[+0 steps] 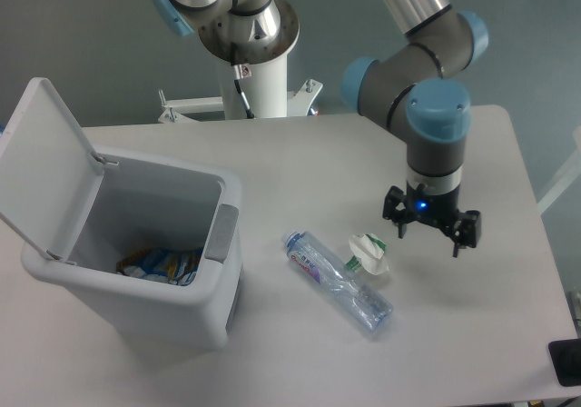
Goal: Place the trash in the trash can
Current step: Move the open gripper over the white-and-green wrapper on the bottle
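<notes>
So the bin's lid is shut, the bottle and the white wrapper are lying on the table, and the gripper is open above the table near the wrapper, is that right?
Not quite. In the camera view the trash can has its lid swung open, not shut. The rest holds: the bottle and the white wrapper lie on the table, and the gripper is open above the table near the wrapper.

white trash can (182, 309), clear blue-capped bottle (338, 282), white-green wrapper (368, 253)
</notes>
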